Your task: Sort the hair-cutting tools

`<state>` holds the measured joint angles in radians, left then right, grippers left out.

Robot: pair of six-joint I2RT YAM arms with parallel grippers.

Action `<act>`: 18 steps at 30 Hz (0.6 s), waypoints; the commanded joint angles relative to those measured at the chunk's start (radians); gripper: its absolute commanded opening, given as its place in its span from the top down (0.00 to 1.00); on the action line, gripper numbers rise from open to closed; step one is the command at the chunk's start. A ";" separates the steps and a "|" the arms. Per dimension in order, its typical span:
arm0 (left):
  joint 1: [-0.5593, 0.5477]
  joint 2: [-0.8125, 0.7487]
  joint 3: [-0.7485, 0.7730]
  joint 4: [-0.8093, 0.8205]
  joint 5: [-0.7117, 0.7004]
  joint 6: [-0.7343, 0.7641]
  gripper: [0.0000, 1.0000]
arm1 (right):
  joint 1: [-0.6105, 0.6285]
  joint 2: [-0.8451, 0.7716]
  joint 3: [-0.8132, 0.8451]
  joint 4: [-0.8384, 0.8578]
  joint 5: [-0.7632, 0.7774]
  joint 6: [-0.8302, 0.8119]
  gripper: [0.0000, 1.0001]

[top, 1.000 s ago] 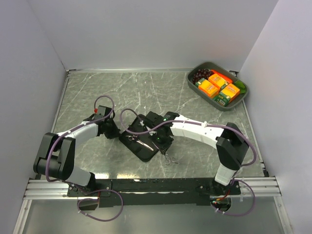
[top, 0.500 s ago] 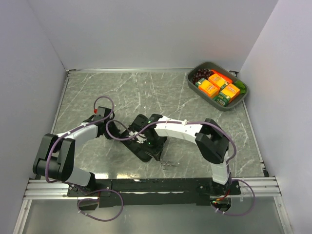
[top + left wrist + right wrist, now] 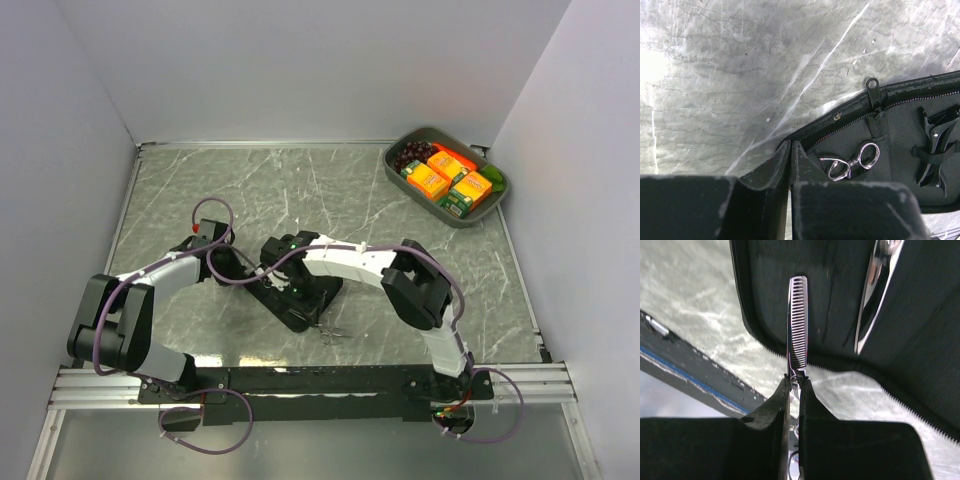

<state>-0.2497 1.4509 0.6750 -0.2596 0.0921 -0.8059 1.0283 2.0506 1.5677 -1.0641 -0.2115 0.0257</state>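
A flat black zip case (image 3: 292, 308) lies open mid-table. My left gripper (image 3: 790, 146) is shut on the rim of the case (image 3: 900, 125) at its corner. Inside the case lie one silver pair of scissors, ring handles (image 3: 854, 161) showing, and black hair clips (image 3: 935, 150) under a strap. My right gripper (image 3: 796, 382) is shut on a second pair of scissors at the pivot. Its toothed blade (image 3: 797, 320) points out over the case (image 3: 840, 285), beside the other pair's blade (image 3: 874, 295). The held pair's ring handles (image 3: 330, 331) hang past the case's near edge.
A grey tray (image 3: 418, 204) holding orange boxes and dark grapes sits at the back right. White walls close the table on three sides. The black base rail (image 3: 320, 380) runs along the near edge.
My right arm has swung left, carrying the toothed scissors with it over the case. The left gripper stays at the case's corner, its jaws slightly tighter.
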 commanded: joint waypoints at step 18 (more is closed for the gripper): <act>-0.006 0.071 -0.017 0.019 0.054 0.008 0.92 | 0.009 0.135 0.186 -0.051 0.136 -0.017 1.00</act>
<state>-0.2356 1.4769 0.6785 -0.2214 0.1280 -0.8055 1.0302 2.1929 1.7290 -1.1278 -0.1696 0.0204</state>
